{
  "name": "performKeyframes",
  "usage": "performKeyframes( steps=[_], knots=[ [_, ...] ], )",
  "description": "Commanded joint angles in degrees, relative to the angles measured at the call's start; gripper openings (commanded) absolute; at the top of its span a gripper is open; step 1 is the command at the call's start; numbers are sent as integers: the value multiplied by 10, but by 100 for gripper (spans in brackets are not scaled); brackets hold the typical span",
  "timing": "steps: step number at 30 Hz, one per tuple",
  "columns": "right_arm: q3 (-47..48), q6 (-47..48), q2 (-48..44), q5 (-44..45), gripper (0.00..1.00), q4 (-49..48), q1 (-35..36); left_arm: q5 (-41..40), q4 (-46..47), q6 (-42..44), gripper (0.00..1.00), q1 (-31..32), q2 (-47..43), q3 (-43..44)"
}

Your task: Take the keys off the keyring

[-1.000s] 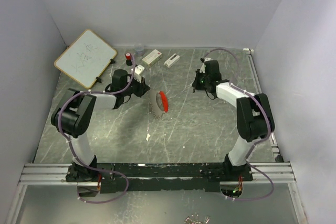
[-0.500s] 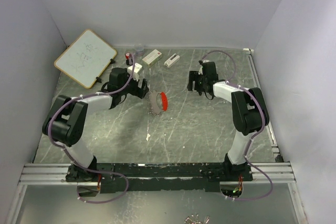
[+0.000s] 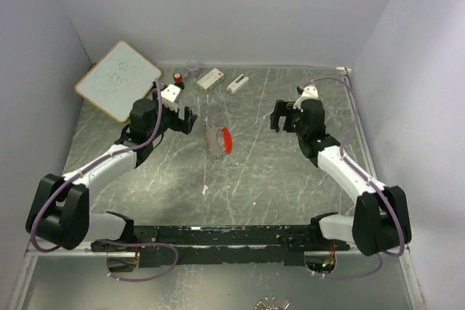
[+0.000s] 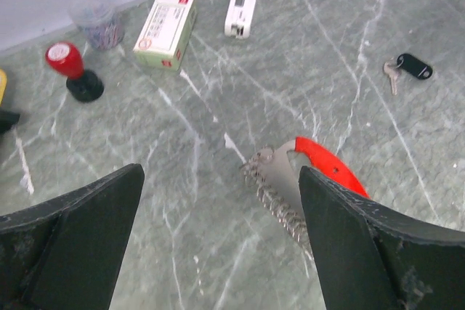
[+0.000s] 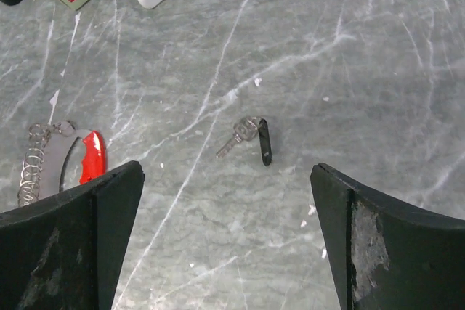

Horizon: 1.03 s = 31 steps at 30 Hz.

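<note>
The keyring [image 3: 221, 141] lies on the marble table: a red crescent clip [image 4: 330, 168] joined to a silvery coiled loop [image 4: 280, 202]. It also shows at the left edge of the right wrist view, keyring [image 5: 81, 157]. A single silver key with a black tag [image 5: 251, 138] lies apart from it, to its right, key [image 4: 406, 68]. My left gripper [image 3: 188, 118] hovers left of the keyring, open and empty, left gripper [image 4: 219, 173]. My right gripper [image 3: 278, 119] hangs open and empty above the loose key, right gripper [image 5: 227, 169].
At the back left a whiteboard [image 3: 118, 80] leans on the wall. Along the back stand a red-capped black bottle [image 4: 73, 70], a clear cup of clips [image 4: 96, 21], a small box [image 4: 166, 30] and a white stapler-like device [image 4: 242, 8].
Both grippers have opened wide. Both arms have swung outward, elbows dropping toward the near edge. The keyring still lies in the same place on the table.
</note>
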<state>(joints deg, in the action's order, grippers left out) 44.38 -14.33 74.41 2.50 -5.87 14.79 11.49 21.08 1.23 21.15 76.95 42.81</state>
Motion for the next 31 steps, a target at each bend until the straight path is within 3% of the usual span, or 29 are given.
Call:
performKeyframes(
  steps=[1, 8, 31],
  knots=[
    [-38, -5, -37, 38, 100, -7, 2, -55, 4, -19, 99, -4, -38, -55],
    [-57, -17, -50, 29, 100, 12, 2, -76, -18, -23, 99, -4, -68, -76],
    [-127, -34, -91, 71, 100, -35, 2, -138, 41, -47, 99, -4, -98, -143]
  ],
)
